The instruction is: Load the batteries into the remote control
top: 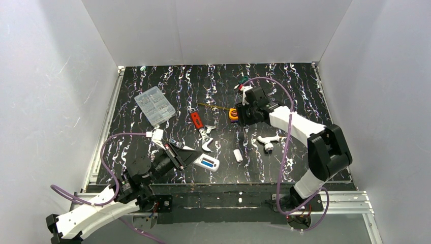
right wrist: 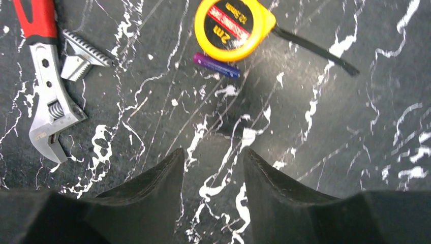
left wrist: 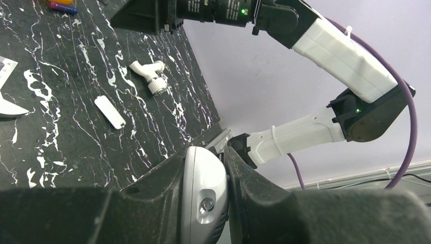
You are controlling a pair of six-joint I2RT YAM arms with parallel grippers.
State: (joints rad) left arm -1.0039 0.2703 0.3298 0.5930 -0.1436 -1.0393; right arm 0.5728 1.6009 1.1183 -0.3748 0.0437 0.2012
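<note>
White plastic remote control [top: 207, 162] is lying well to the near-left of the yellow tape measure [right wrist: 234, 28], and its end appears to be pinched between the jaws of the left gripper [left wrist: 206, 168]. Right gripper [right wrist: 213, 157] is hovering just near-side of the tape measure, jaws partly spread and holding nothing. One bluish-violet battery [right wrist: 216, 66] is lying right beside the tape measure's case; a second is sitting in the remote. A loose white strip [top: 237, 155], probably the battery cover, is lying near-side of the tape measure. My judgement is that only one battery is loaded yet, so fetching and inserting the other are both pending. Surface [top: 284, 81] is showing black with white veining, and plain white walls [top: 218, 30] are enclosing three sides.
</note>
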